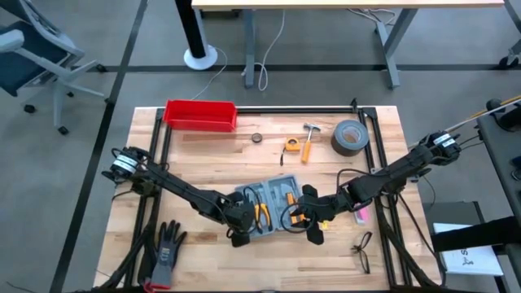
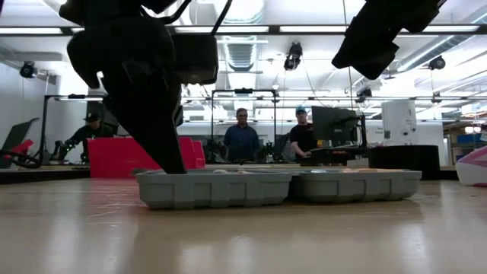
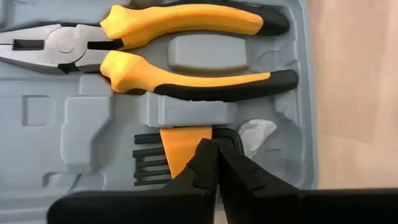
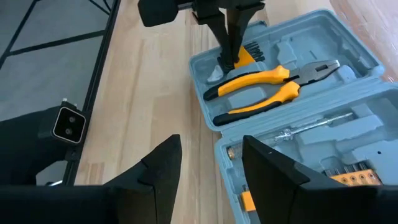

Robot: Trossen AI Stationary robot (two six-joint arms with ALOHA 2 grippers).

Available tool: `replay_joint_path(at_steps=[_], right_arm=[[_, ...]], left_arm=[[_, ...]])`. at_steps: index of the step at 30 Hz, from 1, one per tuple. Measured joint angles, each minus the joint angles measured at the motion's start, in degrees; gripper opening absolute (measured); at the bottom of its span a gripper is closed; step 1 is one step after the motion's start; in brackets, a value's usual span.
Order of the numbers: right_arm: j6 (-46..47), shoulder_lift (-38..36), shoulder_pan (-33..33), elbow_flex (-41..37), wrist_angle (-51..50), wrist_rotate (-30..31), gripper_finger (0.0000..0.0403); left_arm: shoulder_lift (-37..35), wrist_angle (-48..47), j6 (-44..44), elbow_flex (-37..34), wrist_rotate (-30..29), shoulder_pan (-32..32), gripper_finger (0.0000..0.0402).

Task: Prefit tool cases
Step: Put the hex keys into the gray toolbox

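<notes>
- Fingers of my left gripper [image 3: 216, 163] pinched shut, tip down on the yellow hex key holder [image 3: 181, 146], likely seating it in its slot.
- Pliers [image 3: 155, 53] already nested beside it.
- Tool case [image 1: 271, 205] open flat, mid-table, near edge.
- My right gripper [image 4: 208, 165] hovers part open, empty, just beside the case.

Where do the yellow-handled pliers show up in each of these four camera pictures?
High view: pliers in the open tool case, near the left gripper.
Low view: hidden behind the case wall.
Left wrist view: across the top.
Right wrist view: centre right.
Shared landmark: the grey case.
</notes>
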Motion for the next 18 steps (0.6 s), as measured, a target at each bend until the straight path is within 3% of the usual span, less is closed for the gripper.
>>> replay_joint_path(at_steps=[18], right_arm=[[0.04, 0.00, 0.93, 0.00, 0.07, 0.00, 0.0139]], left_arm=[[-0.38, -8.25, -5.26, 6.55, 4.71, 3.43, 0.0000]])
